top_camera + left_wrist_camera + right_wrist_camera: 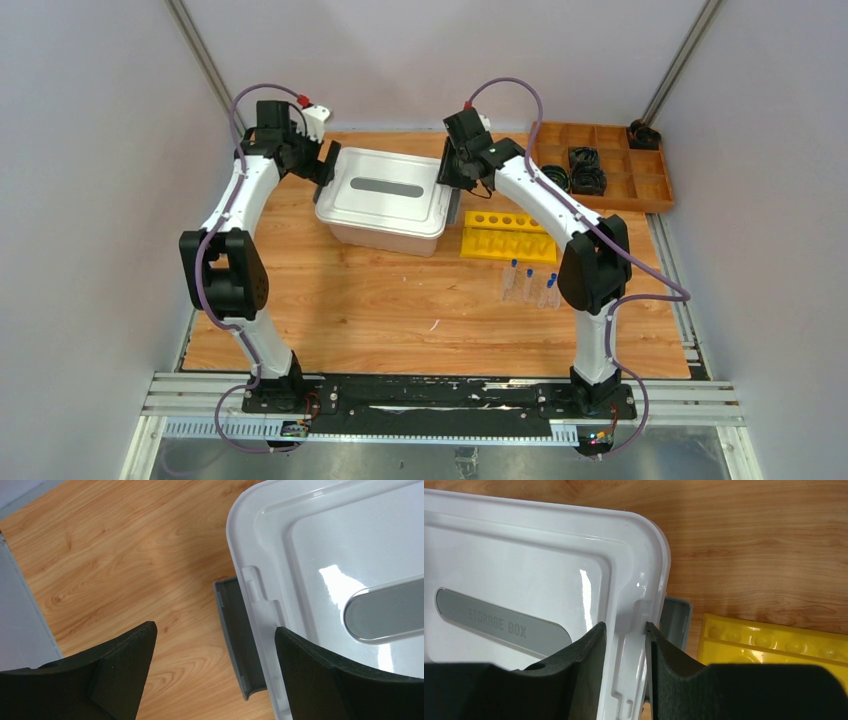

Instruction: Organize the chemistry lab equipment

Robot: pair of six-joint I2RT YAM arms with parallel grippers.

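Where the right gripper (623, 630) sits: at the right-hand end of the white storage box (385, 225). Its two black fingers are drawn in on the raised rim of the lid (524, 555), both tips over it, still part open and not clamped.
Left gripper (214, 630): spread wide at the box's left end, holding nothing. One finger hangs over the bare table (380, 310) and the other over the lid's edge.
Left latch (240, 640): a grey flap on the box's end wall, lying in the gap between the left fingers and touched by neither.
Right latch (676, 617): a grey flap just outside the right gripper's outer finger, partly covered by it.
Lid state: seated flat on the box, with a grey plate along its middle reading STORAGE BOX.
Yellow five-hole tube rack (505, 235): on the table just beside the box's right end and close under the right arm, so room is tight on that side.
Small clear tubes with blue caps (530, 283): a small cluster on the wood in front of the rack, next to the right arm's elbow.
Open room: broad bare wood left of the box and across the near half of the table.
Far edge: the box lies toward the back. A brown wooden tray (655, 200) fills the far right corner, with black ring-shaped parts (588, 170) in its compartments.
Hidden: the opaque lid covers whatever is in the box. The right arm hides part of the tube cluster, and both wrist views cut the box off at the frame.
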